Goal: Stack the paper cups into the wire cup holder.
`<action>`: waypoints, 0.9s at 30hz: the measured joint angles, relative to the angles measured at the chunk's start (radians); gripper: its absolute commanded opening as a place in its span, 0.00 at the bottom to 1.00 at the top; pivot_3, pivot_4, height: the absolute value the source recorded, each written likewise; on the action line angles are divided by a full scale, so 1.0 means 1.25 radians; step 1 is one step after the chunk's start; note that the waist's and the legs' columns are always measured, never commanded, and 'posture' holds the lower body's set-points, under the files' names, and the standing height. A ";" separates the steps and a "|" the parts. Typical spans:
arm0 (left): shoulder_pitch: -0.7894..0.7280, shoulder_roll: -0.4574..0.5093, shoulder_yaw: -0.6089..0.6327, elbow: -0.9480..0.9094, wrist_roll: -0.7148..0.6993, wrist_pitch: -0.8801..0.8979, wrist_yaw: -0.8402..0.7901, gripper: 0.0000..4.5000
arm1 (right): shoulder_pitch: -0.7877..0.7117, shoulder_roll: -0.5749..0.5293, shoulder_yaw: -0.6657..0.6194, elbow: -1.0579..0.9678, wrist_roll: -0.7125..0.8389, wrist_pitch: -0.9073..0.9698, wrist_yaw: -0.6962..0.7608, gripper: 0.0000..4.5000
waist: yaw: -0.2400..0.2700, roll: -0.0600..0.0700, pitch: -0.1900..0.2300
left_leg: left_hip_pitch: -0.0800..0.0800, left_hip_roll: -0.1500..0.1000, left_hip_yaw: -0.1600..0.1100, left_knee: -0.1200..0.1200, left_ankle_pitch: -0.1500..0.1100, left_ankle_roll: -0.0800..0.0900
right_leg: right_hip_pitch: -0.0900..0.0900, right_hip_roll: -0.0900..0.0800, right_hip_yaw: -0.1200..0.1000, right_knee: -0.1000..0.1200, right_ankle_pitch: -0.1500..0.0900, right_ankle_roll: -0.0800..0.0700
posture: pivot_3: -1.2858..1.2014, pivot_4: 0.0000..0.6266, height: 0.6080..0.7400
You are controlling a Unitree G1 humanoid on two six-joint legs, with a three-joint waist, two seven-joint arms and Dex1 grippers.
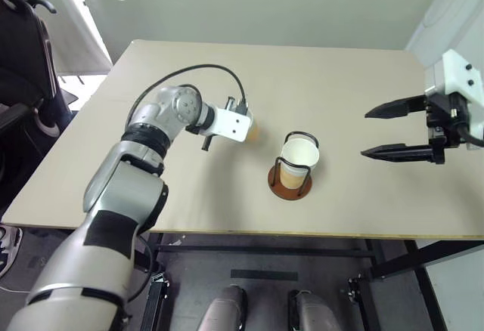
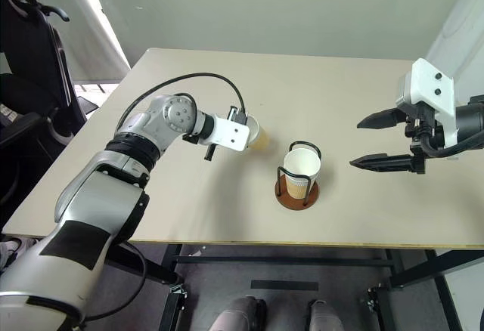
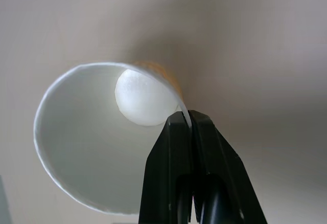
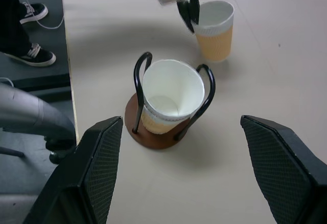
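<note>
The left gripper point(image 4: 188, 10) is pinching the rim of 1 cup point(image 4: 215, 29), which is standing on the table point(image 1: 340, 89) near the holder point(image 4: 171, 98). Another cup point(image 4: 171, 95) is sitting inside the holder. The right gripper point(image 1: 393, 131) is hovering beside it, fingers spread.

Cup point(image 4: 171, 98) in holder point(image 4: 153, 132), another cup point(image 4: 214, 27) left.

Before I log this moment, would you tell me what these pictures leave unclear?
- Number of paper cups nested in the wire cup holder: the outer cup hides its depth.
- The cup pinched by the left gripper: its base contact with the table is hidden, head views, by the wrist.
</note>
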 measured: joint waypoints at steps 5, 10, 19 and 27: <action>-0.062 0.000 0.105 -0.032 -0.135 0.055 -0.157 0.01 | 0.013 0.000 0.000 0.003 -0.006 -0.006 -0.001 0.83 | 0.000 0.000 0.000 | 0.000 -0.001 0.002 -0.001 0.000 0.001 | 0.000 0.002 -0.001 0.000 0.000 0.000 | 0.52 0.24 1.00; -0.086 0.001 0.150 -0.088 -0.219 0.123 -0.281 0.01 | 0.019 0.008 0.000 0.002 -0.006 -0.011 -0.003 0.83 | -0.003 0.000 0.000 | 0.001 0.000 0.003 -0.001 -0.001 0.001 | 0.000 0.001 0.000 0.000 -0.001 0.001 | 0.52 0.24 1.00; -0.109 0.027 0.144 -0.198 -0.367 0.307 -0.404 0.01 | 0.020 0.039 0.000 -0.022 0.008 0.015 -0.021 0.83 | -0.004 0.000 0.000 | 0.000 0.000 0.002 0.002 -0.002 0.003 | 0.000 0.001 0.000 0.000 -0.001 0.001 | 0.52 0.24 1.00; -0.115 0.077 0.008 -0.316 -0.546 0.439 -0.407 0.01 | 0.039 0.045 -0.007 -0.044 0.020 0.034 -0.041 0.83 | -0.002 0.001 0.000 | -0.001 0.001 0.000 0.006 -0.003 0.003 | 0.002 0.000 0.001 0.000 0.000 0.002 | 0.52 0.24 1.00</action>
